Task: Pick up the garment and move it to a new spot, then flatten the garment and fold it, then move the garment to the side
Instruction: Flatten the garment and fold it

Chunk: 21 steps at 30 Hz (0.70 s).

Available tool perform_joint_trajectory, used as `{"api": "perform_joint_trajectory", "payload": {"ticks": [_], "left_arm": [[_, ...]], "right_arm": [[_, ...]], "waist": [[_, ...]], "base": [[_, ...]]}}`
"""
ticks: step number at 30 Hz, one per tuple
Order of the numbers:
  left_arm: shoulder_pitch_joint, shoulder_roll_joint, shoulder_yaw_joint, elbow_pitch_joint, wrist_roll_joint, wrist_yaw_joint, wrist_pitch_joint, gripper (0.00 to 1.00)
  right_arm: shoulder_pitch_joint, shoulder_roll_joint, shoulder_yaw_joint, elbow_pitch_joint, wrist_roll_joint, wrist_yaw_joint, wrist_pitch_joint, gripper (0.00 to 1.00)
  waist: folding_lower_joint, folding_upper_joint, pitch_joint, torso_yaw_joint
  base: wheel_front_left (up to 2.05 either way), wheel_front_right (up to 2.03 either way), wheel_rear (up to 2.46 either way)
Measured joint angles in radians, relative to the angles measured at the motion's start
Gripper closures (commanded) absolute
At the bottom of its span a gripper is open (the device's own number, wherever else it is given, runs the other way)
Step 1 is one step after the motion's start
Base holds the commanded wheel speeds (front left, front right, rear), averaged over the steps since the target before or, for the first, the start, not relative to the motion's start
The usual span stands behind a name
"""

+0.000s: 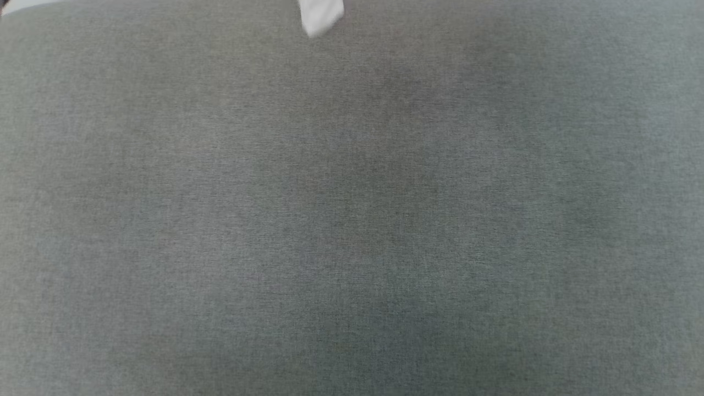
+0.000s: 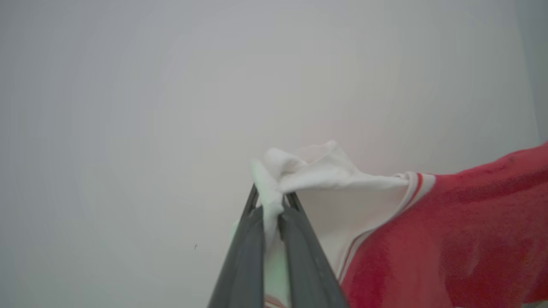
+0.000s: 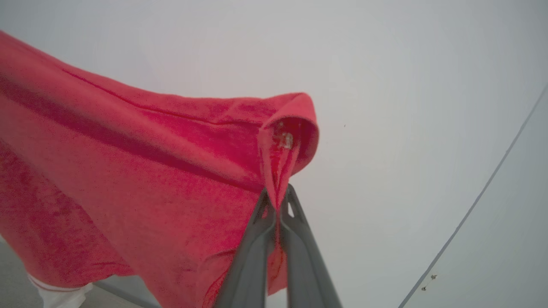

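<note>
The garment (image 2: 449,231) is bright red cloth with a white part edged in thin double stripes, and it hangs stretched in the air between my two grippers. In the left wrist view my left gripper (image 2: 274,199) is shut on a bunched white corner of it. In the right wrist view the garment (image 3: 128,171) spreads away to the left, and my right gripper (image 3: 277,199) is shut on a pinched red fold at its edge. A white cuff (image 3: 55,295) dangles at the lower left. A small white scrap of cloth (image 1: 322,16) pokes in at the top of the head view.
A flat grey fabric-covered surface (image 1: 352,220) spans the head view. Behind the garment in both wrist views is a plain pale wall, with a thin seam line (image 3: 471,205) running across at the right.
</note>
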<state>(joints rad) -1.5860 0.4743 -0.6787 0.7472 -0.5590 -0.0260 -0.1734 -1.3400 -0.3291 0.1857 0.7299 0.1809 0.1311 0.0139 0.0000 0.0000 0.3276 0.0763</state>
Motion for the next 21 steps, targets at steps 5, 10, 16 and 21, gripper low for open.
{"api": "perform_joint_trajectory", "payload": {"ticks": [5,10,16,21], "left_arm": [[0.090,-0.004,-0.052,0.052,-0.013,-0.068,-0.002,1.00],[0.254,-0.001,-0.115,0.056,-0.094,-0.098,0.125,1.00],[0.477,0.054,-0.198,-0.082,-0.280,-0.103,0.338,1.00],[0.639,0.148,-0.222,-0.233,-0.397,-0.102,0.478,1.00]], "right_arm": [[0.050,0.018,0.047,0.098,-0.005,0.000,0.008,1.00],[0.165,0.018,0.130,0.155,0.098,0.000,0.086,1.00],[0.321,-0.030,0.253,0.116,0.259,0.000,0.191,1.00],[0.434,-0.093,0.318,0.021,0.368,0.000,0.258,1.00]], "waist": [[-0.0001,0.0000,-0.003,0.016],[0.0000,0.0000,-0.015,0.037],[0.0000,0.0000,-0.036,0.058],[-0.0001,0.0000,-0.049,0.065]], "base": [[0.00,0.00,0.00],[0.00,0.00,0.00],[0.00,0.00,0.00],[0.00,0.00,0.00]]}}
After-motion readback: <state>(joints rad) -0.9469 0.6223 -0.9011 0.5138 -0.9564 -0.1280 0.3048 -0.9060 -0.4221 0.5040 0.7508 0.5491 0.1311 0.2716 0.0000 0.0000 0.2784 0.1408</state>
